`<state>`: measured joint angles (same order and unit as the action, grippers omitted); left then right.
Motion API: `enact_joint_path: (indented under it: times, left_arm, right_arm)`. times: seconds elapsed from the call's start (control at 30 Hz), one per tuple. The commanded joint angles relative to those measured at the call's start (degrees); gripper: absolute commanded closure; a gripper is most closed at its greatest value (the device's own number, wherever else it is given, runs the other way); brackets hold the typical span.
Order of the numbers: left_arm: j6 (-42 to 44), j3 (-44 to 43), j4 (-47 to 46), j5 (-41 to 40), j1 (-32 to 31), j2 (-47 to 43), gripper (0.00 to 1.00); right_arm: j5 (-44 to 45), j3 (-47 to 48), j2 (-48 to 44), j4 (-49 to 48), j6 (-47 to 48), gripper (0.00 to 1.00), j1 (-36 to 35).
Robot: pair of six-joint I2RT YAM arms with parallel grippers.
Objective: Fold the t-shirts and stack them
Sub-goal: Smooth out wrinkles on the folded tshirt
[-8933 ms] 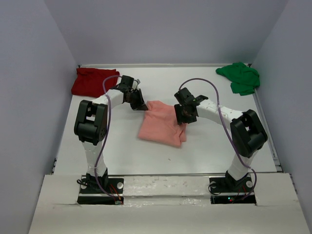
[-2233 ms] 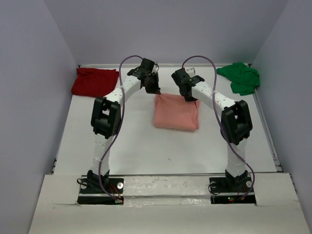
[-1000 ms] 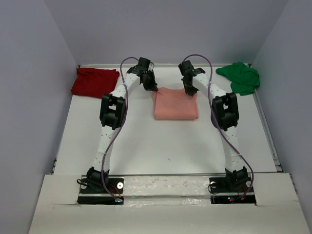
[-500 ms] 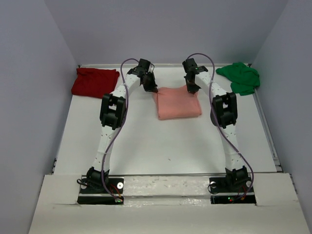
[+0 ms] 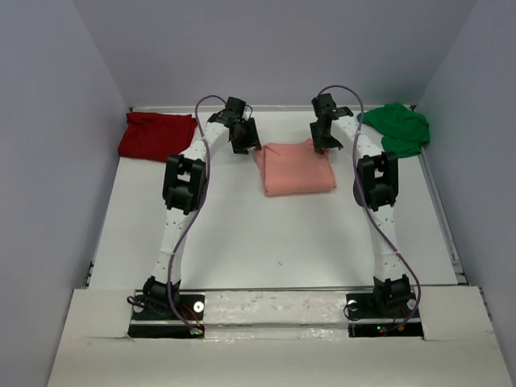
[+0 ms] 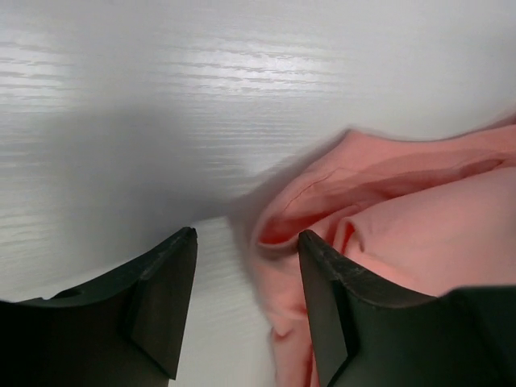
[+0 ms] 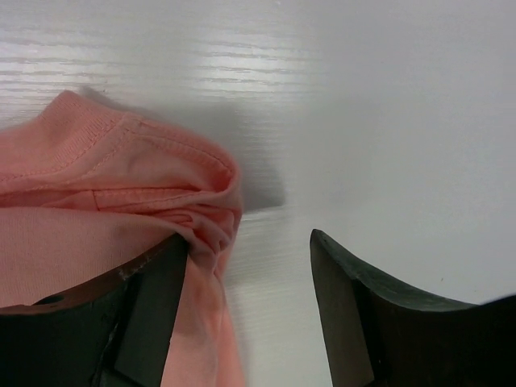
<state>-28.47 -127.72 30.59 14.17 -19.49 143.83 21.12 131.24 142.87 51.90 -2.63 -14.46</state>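
1. Clearance is what this step seems to call for. The left gripper (image 6: 246,235) has its jaws spread with bare table (image 6: 201,97) and the edge of the pink shirt between them. The bunched corner of the pink shirt (image 6: 403,218) lies against the inner face of the finger at the right of that wrist view.
2. The right gripper (image 7: 247,238) mirrors it, spread wide and pinching nothing. The shirt's stitched corner (image 7: 81,210) touches the finger at the left of its view.
3. Judging from this, the pink shirt is folded and lying in place. Both grippers should rise straight up before swinging away, because a sideways pull could catch a hem and drag the fold open.
4. From overhead, the pink shirt (image 5: 298,168) is a fairly neat rectangle in the upper middle of the frame. The left gripper (image 5: 242,137) sits at its upper-left corner and the right gripper (image 5: 326,135) at its upper-right.
5. The dark red shirt (image 5: 157,134) lies in a tidy patch at the upper left. The green shirt (image 5: 397,127) is crumpled at the upper right and probably needs spreading out first. Both are well apart from the pink one.
6. The left arm (image 5: 181,185) and right arm (image 5: 375,181) stretch almost fully from their bases at the bottom edge to the far part of the table. They are near mirror images, with the wrists tipped downward. Little reach looks left, so drawing back should be easier than pushing farther.
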Motion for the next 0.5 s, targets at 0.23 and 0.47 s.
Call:
enact_joint_path:
  times: [0.23,0.47]
  left_arm:
    - [4.4,4.1,1.8,-11.6,-0.9,-18.7,0.34]
    - [4.9,11.0,-0.1,-11.5,-4.8,-26.3,0.34]
  right_arm:
    - [2.8,-4.9,-12.6,-2.2,1.3,0.32,0.3]
    - [2.7,-10.6,-19.5,-3.0,0.2,0.32,-0.8]
